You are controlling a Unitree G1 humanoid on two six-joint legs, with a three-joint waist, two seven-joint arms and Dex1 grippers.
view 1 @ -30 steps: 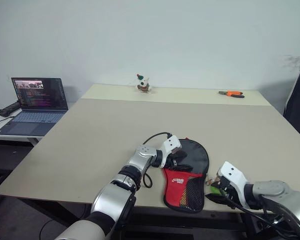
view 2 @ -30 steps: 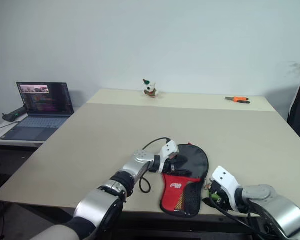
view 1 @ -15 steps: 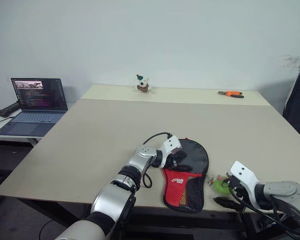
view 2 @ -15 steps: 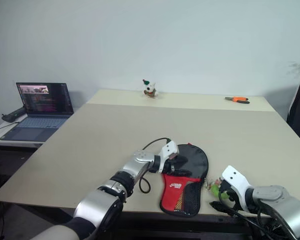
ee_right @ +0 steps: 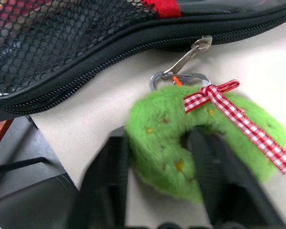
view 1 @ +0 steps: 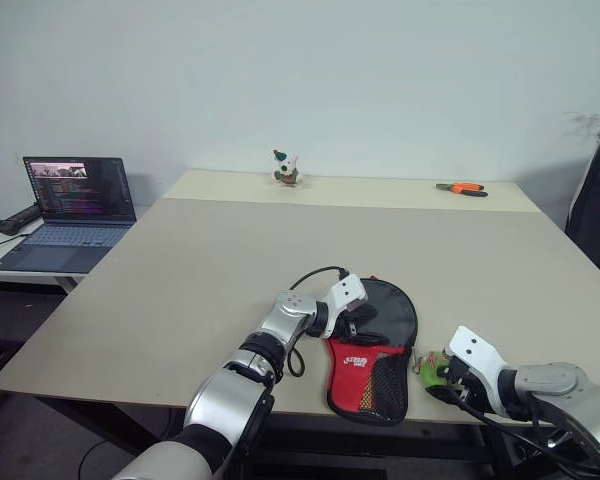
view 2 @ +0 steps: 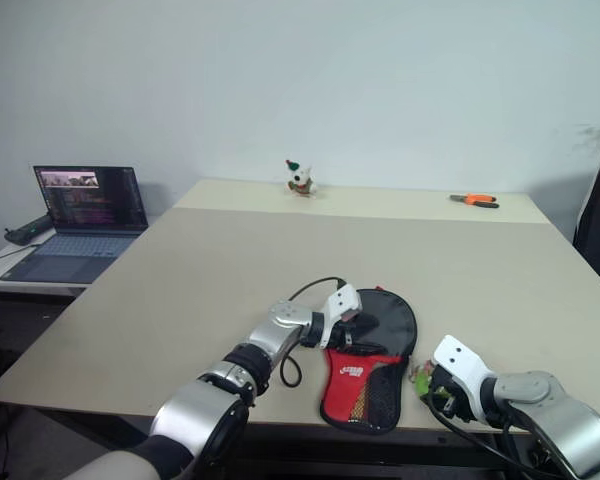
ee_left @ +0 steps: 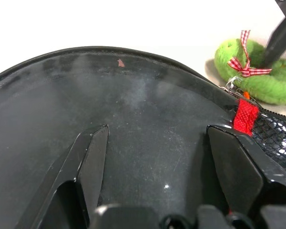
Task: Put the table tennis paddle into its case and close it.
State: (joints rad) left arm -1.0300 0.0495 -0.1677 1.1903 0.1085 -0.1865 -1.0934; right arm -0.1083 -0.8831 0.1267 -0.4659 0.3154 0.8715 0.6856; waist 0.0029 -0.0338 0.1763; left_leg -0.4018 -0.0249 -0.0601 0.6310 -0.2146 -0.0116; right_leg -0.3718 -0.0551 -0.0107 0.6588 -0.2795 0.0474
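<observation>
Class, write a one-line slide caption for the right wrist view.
Right gripper closing around the green plush zipper tag clipped to the case.

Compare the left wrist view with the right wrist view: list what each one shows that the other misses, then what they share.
Left wrist view alone: the left claw, its fingers spread over the black round top of the case.
Right wrist view alone: both fingers of the right claw, one through the tag's hole.
Both: the green plush zipper tag with its red checked bow, the mesh pocket, a red fabric tab.
</observation>
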